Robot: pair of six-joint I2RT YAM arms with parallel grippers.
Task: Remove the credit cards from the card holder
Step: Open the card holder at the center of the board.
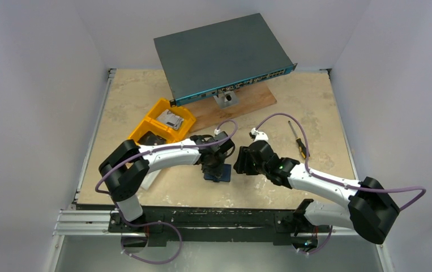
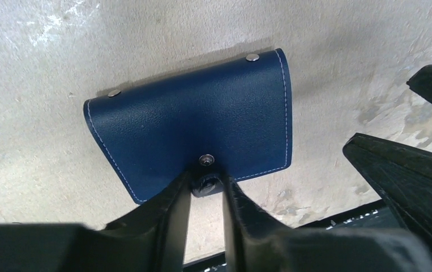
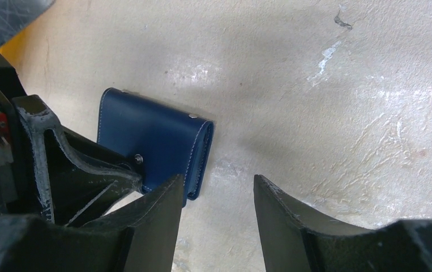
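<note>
- Jaws on the left gripper (image 2: 205,187) stand only a little apart, one on each side of the black tab (image 2: 204,182) at the near edge of the card holder (image 2: 202,113). They look to be against the tab, but I cannot tell whether they truly pinch it.
- Over on the other side, the right gripper (image 3: 216,195) hangs with its jaws well apart and nothing between them. It is just beside the holder's stitched side edge, with one finger over its corner.
- The card holder lies flat and shut on the table (image 1: 315,107), near the front edge between the two arms. Its cover faces up, and the pale stud (image 2: 205,160) sits just above the tab.
- No credit cards show anywhere; I take them to be inside.
- The step in hand, as I judge it, is the opening: folding the cover back, now that the tab is undone.
- The next move calls for a firm hold on the tab and a lift to open the cover. The right gripper should pin the body so the whole holder does not rise with it.
</note>
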